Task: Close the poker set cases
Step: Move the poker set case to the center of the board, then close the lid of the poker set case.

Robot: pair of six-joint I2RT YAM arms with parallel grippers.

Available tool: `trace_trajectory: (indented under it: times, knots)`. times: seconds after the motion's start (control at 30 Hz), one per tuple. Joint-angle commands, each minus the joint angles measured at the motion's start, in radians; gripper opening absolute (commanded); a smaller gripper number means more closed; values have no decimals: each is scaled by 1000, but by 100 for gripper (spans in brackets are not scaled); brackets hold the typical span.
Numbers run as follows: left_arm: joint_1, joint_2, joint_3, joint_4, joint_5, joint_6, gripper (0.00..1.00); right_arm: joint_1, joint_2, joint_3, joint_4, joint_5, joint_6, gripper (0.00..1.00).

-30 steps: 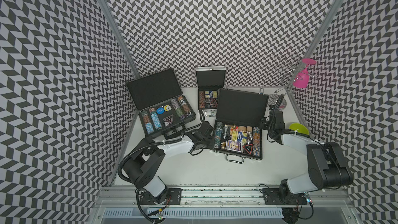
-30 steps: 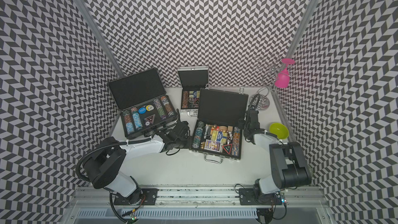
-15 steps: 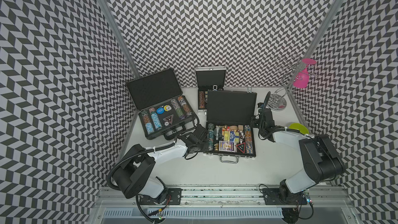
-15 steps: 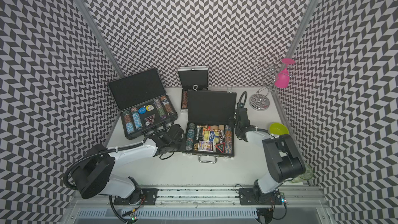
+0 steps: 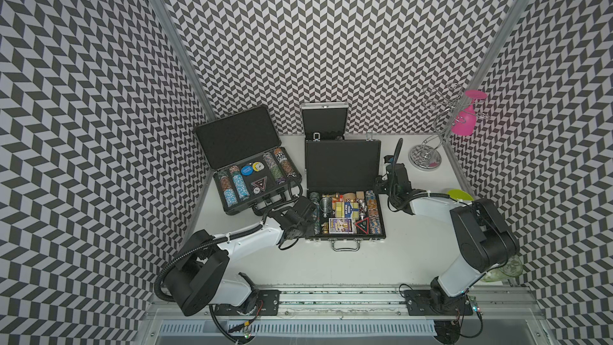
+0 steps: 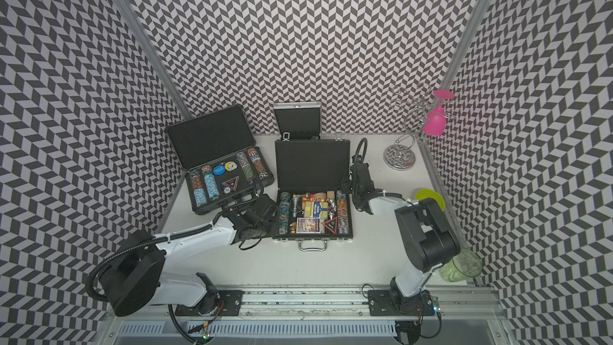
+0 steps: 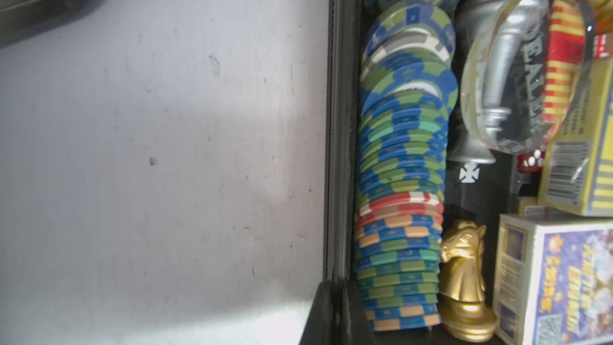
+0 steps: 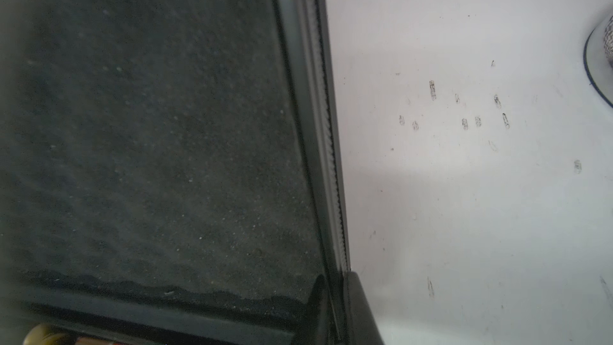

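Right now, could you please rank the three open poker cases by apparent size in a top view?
Largest, too alike to rank: ribbed black plastic case and black case with silver fittings.
Smallest: square silver aluminium case.

- left arm (image 5: pixel 252 237) and right arm (image 5: pixel 431 210): white shells, chunky black joint housings
- left gripper (image 7: pixel 335 293) and right gripper (image 8: pixel 336 293) are plain black, kinda glossy
- black ribbed hose (image 5: pixel 172 262) runs along the left arm, above the rail (image 5: pixel 331 297)
- black screwed mount plates (image 5: pixel 263 303) on the rail, loose wires (image 5: pixel 220 321) just under it
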Motion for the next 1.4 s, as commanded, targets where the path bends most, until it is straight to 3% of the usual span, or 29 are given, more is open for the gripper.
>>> trace_trajectory:
  times: [0.0, 0.33, 0.6, 0.77, 0.97, 1.03, 1.13, 1.23, 1.3, 1.37]
  knots:
    - [16, -3, 0, 41, -16, -43, 5, 48, -8, 29, 60, -112, 7, 17]
    - [67, -50, 58, -30, -46, 12, 18, 44, -80, 20, 9, -44, -21, 34]
    - [151, -107, 106, -54, -51, 95, 36, 24, -134, 3, -16, -7, -38, 43]
    - [198, -69, 193, -14, -18, 172, 49, 19, -197, -3, -41, 6, -50, 49]
    - [293, 27, 311, 87, 119, 245, 80, 13, -227, 3, -68, 24, -53, 58]
    - [320, 39, 323, 131, 154, 247, 100, 14, -226, 4, -66, 20, -53, 59]
    - [383, 43, 315, 207, 217, 225, 100, 13, -216, 7, -65, 17, -53, 59]
    - [460, 48, 291, 330, 379, 232, 100, 12, -209, 7, -61, 11, -49, 60]
    - [505, 69, 289, 425, 545, 286, 100, 12, -208, 6, -53, -3, -45, 60]
    - [523, 108, 339, 409, 620, 380, 100, 12, -209, 4, -47, -13, -39, 60]
